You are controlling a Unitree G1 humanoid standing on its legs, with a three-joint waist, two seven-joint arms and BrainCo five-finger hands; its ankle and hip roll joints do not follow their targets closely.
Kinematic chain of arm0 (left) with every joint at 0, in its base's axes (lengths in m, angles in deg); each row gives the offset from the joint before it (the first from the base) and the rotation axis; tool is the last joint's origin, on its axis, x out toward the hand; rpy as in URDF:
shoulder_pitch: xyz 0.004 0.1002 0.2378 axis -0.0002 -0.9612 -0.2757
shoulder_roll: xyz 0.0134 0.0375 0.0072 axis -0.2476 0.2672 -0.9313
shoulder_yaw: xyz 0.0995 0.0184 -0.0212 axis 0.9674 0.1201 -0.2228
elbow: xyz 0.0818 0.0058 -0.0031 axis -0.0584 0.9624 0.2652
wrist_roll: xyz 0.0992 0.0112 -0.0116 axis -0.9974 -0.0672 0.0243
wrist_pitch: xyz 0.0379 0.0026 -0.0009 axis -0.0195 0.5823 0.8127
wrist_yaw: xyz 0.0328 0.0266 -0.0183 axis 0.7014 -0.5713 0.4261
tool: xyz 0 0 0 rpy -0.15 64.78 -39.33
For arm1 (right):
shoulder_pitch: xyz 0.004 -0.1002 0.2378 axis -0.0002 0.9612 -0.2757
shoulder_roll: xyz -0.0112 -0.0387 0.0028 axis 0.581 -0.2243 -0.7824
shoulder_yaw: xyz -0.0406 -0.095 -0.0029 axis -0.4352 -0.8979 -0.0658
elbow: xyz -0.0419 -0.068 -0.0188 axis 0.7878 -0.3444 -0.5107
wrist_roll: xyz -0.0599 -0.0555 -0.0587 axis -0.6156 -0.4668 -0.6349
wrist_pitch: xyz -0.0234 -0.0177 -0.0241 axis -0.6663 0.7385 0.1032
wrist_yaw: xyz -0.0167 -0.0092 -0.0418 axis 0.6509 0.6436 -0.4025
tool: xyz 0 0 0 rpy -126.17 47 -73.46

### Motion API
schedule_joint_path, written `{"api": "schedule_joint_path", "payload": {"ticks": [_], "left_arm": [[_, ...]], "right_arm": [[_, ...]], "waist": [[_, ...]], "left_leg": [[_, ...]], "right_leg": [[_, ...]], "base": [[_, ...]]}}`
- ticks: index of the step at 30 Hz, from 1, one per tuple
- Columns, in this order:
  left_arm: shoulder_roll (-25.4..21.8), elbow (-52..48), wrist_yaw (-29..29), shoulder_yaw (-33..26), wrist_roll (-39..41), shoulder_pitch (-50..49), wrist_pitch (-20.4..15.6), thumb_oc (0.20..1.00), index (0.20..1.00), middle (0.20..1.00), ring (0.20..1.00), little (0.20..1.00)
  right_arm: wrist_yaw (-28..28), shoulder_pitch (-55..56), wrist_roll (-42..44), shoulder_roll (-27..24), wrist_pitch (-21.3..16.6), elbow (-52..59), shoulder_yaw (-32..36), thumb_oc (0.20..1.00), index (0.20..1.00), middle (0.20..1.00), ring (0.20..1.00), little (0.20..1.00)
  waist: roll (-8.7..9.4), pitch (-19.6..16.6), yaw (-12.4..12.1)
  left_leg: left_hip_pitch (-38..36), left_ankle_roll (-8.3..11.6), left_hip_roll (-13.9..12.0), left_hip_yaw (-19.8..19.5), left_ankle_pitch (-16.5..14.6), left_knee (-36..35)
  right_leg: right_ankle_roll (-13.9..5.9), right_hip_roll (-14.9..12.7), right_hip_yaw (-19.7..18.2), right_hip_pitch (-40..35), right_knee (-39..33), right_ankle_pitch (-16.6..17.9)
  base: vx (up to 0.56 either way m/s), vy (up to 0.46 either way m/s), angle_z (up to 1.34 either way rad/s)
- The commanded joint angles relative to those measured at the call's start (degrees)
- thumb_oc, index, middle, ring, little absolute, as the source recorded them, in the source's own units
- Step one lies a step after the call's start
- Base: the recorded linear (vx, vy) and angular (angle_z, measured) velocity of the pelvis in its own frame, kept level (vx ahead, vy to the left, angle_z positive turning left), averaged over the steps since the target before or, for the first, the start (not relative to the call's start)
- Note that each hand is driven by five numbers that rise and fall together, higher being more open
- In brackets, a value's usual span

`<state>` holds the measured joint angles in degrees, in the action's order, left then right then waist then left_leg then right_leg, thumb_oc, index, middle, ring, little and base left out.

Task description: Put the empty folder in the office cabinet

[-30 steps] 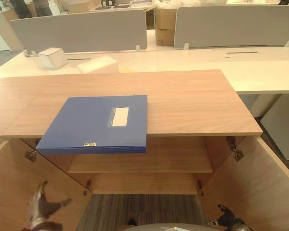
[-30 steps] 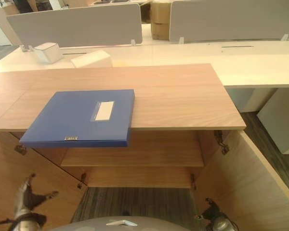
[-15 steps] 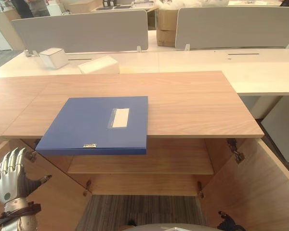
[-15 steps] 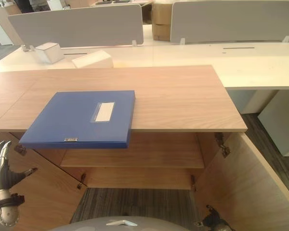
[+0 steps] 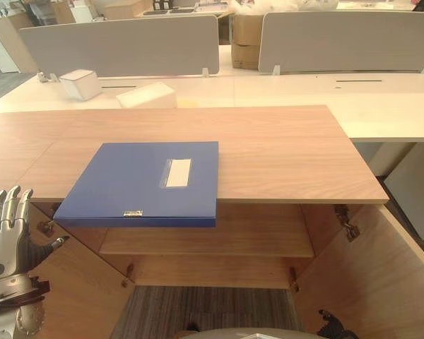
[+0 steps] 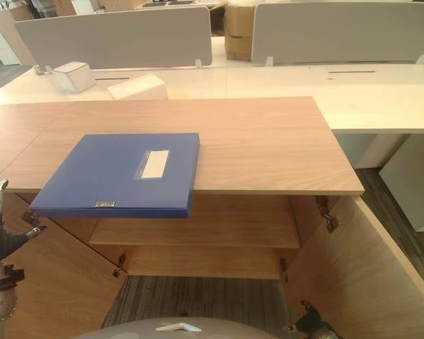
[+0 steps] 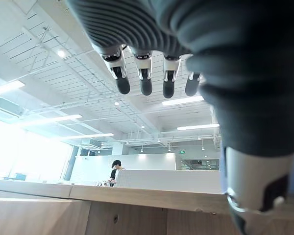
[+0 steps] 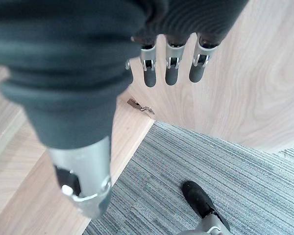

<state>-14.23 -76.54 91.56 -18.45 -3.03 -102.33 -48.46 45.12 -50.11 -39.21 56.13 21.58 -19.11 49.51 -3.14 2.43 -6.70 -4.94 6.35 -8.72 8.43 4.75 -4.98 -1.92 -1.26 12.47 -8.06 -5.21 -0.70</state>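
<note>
Blue folder lies flat on the cabinet top, left of centre, front edge with the small metal clasp overhanging the open cabinet. Neither hand touches it. Both doors swung open, shelf inside is bare.

Left hand is raised at the lower left, just beside the left door, fingers straight and spread, thumb out to the side, holding nothing. Right hand hangs low by the right door, fingers straight and loose, empty.

Step in hand, as I read it: reach for the folder. Best grip is probably at the overhanging front edge, thumb under and fingers on top. Bring the right hand in to support the far side so it stays level.

Orientation: white label faces up. Long axis hard to call from this angle, it looks near square; label runs front to back. Keep it flat and slide it onto the shelf.
</note>
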Motion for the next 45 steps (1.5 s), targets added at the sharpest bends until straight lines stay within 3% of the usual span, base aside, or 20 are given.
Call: {"api": "schedule_joint_path", "payload": {"ticks": [1, 31, 37, 44, 45], "left_arm": [[-5.4, -2.1, 1.8, -1.3, -1.9, 2.4, -1.2, 1.000, 1.000, 1.000, 1.000, 1.000], [-7.1, -2.3, -4.3, 13.1, 4.0, 8.5, -5.4, 1.000, 1.000, 1.000, 1.000, 1.000], [-7.3, -1.7, -4.6, 14.4, 4.2, 9.1, -5.4, 1.000, 1.000, 1.000, 1.000, 1.000], [-8.9, 2.1, -5.4, 19.9, 3.6, 13.5, -5.1, 1.000, 1.000, 1.000, 1.000, 1.000], [-9.1, 2.6, -5.3, 20.2, 3.4, 13.8, -4.9, 0.671, 0.671, 0.671, 0.671, 0.671]], "right_arm": [[-0.9, -3.9, 1.4, 0.6, -1.3, -1.6, -0.6, 1.000, 1.000, 1.000, 1.000, 1.000], [-2.5, -4.6, 3.3, 0.8, -1.4, -1.8, -0.3, 1.000, 1.000, 1.000, 1.000, 1.000], [-2.6, -4.6, 3.6, 0.6, -1.4, -1.4, -0.2, 1.000, 1.000, 1.000, 1.000, 1.000], [-3.2, -4.8, 4.1, 1.0, -1.6, -1.6, -0.4, 1.000, 1.000, 1.000, 1.000, 1.000], [-3.3, -4.8, 4.1, 1.0, -1.6, -1.6, -0.5, 1.000, 1.000, 1.000, 1.000, 1.000]], "waist": [[1.68, -0.5, 0.4], [1.19, -0.8, 2.7], [1.17, -0.7, 2.9], [0.96, -0.9, 4.4], [0.99, -0.9, 4.5]], "left_leg": [[0.8, 3.97, -5.2, -1.2, -0.3, 0.0], [-0.9, 3.58, -5.0, -0.7, -1.1, 0.0], [-1.0, 3.57, -5.0, -0.6, -1.1, 0.0], [-1.5, 3.56, -4.9, 0.1, -1.6, 0.0], [-1.5, 3.54, -4.9, 0.1, -1.6, 0.0]], "right_leg": [[-5.50, -6.0, -0.2, -0.7, 0.2, 0.0], [-5.52, -5.8, -1.2, -1.5, 0.2, 0.0], [-5.54, -5.8, -1.4, -1.4, 0.2, 0.0], [-5.57, -5.8, -2.1, -1.3, 0.2, 0.0], [-5.59, -5.8, -2.3, -1.2, 0.2, 0.1]], "base": [[0.00, 0.001, -0.05], [0.00, 0.000, -0.01], [0.00, 0.000, -0.01], [0.02, 0.003, -0.05], [0.00, 0.006, -0.09]]}}
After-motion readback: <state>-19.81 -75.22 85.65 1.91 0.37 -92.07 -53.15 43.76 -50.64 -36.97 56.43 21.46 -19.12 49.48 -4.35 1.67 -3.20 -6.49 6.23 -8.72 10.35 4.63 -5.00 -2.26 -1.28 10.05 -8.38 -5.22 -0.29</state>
